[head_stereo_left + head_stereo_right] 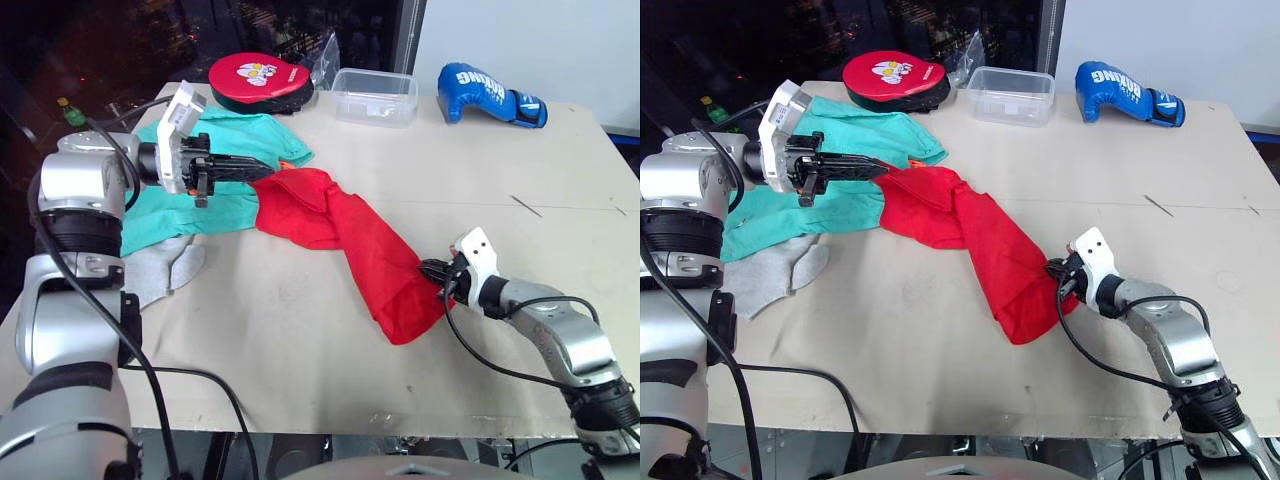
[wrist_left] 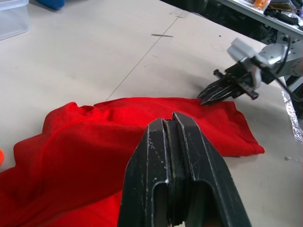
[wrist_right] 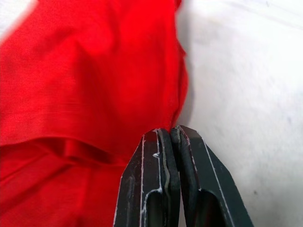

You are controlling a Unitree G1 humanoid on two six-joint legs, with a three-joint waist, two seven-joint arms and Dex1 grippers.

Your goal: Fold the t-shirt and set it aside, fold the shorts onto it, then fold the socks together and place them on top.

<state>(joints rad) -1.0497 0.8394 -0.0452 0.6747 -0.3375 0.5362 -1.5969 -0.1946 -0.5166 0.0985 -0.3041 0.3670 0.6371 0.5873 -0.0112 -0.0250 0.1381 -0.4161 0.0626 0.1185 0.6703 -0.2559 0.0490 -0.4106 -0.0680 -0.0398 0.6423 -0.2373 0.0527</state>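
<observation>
Two hands, left (image 1: 262,172) and right (image 1: 432,268), each pinched shut on an end of the shirt (image 1: 350,245), hold it in a limp rope across the desk (image 1: 330,350); soft and light, it looks best gripped at hems or shoulders.

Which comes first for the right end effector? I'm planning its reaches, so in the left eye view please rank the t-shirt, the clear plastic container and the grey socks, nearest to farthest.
From the right end effector:
1. The t-shirt, right at its tip, mid-table.
2. The clear plastic container, at the far edge.
3. The socks, across the table on the robot's left, near the left arm.
</observation>
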